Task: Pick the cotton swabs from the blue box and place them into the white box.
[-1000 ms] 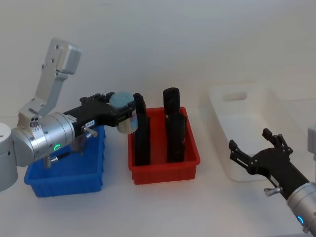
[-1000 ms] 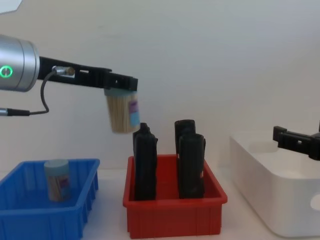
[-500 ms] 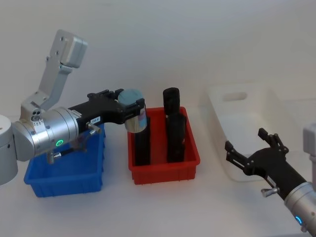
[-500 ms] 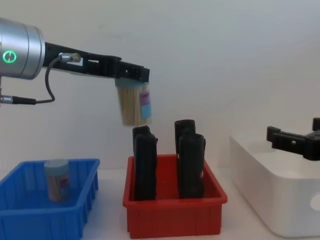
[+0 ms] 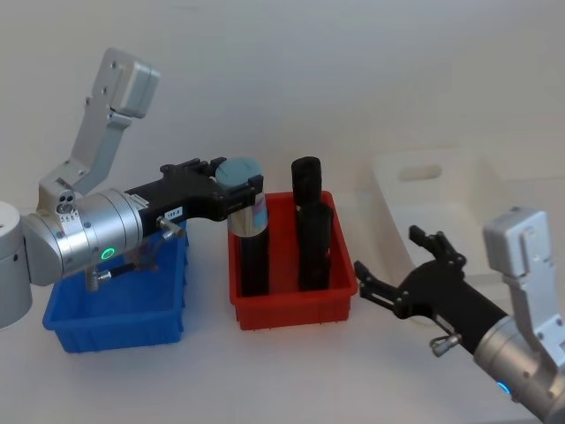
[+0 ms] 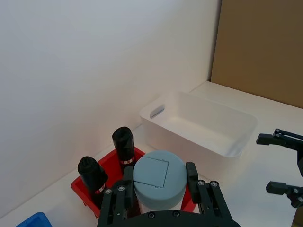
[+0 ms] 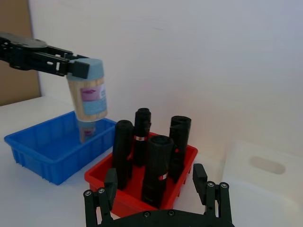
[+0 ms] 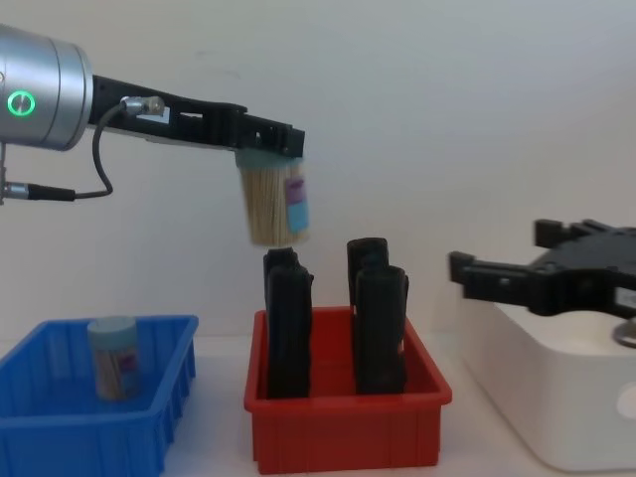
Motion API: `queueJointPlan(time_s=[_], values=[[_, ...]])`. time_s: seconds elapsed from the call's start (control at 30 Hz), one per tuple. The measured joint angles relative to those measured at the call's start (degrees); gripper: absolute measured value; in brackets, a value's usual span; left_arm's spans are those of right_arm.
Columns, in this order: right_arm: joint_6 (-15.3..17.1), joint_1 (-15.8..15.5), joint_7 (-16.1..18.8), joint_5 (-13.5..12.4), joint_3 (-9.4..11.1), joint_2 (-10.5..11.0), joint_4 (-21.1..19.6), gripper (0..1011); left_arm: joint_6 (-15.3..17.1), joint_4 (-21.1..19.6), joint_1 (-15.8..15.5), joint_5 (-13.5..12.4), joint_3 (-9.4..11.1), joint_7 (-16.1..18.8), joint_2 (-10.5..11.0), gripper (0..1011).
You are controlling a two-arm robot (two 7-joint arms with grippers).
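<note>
Above red bin (image 5: 296, 306), cotton swabs jar (image 5: 250, 215) tight between fingers (image 6: 191, 174) of left gripper (image 5: 237, 182); right gripper (image 5: 387, 252) wide.

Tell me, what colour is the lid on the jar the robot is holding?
Pale grey-blue. The lid shows best in the left wrist view.

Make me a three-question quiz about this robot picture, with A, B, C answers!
1. Where is the jar in the left claw?
A. On the floor
B. Above the red bin
C. Under a chair

2. How many jars sit in the blue box?
A. One
B. Three
C. Five

3. The right claw is:
A. Shut on a jar
B. Shut on a spoon
C. Open

Answers: B, it hangs over the red bin; A, one stands there; C, it is spread wide, empty.
</note>
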State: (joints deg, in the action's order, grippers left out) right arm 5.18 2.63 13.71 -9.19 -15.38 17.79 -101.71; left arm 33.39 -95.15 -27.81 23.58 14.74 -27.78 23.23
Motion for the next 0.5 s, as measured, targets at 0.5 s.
queueJointPlan(time_s=[0.5], values=[[1.80, 6.53, 7.13, 7.74, -2.78, -4.30, 3.77, 1002, 0.19, -0.12, -0.10, 0.04, 0.01, -0.29, 0.00, 665]])
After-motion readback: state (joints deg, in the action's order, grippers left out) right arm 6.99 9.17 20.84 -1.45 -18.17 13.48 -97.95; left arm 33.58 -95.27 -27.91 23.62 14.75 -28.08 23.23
